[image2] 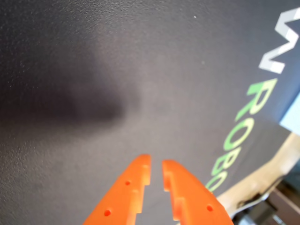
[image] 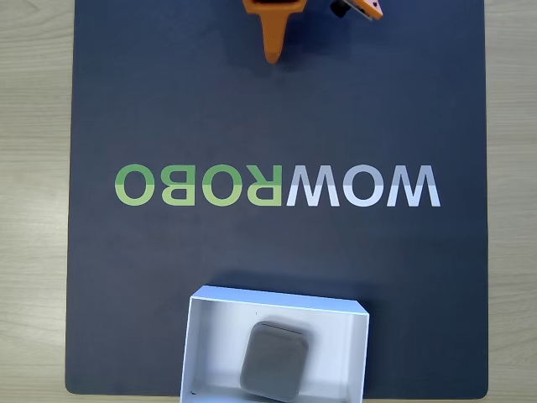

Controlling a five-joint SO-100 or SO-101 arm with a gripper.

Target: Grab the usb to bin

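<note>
In the fixed view the bin (image: 195,344), a shallow white box, sits at the mat's lower edge just right of centre. The usb (image: 275,361), a small grey rounded square block, lies flat inside it toward the near side. My orange gripper (image: 273,55) is at the top edge of that view, far from the bin and pointing down at the mat. In the wrist view the gripper (image2: 155,161) hangs over bare dark mat. Its fingers (image2: 131,187) stand almost together with a thin slit and nothing between them.
A dark mat (image: 151,101) with the WOWROBO lettering (image: 277,185) covers most of the light wooden table (image: 33,201). Another orange and black part of the arm (image: 359,8) shows at the top. In the wrist view the mat's edge and table (image2: 262,183) show at lower right.
</note>
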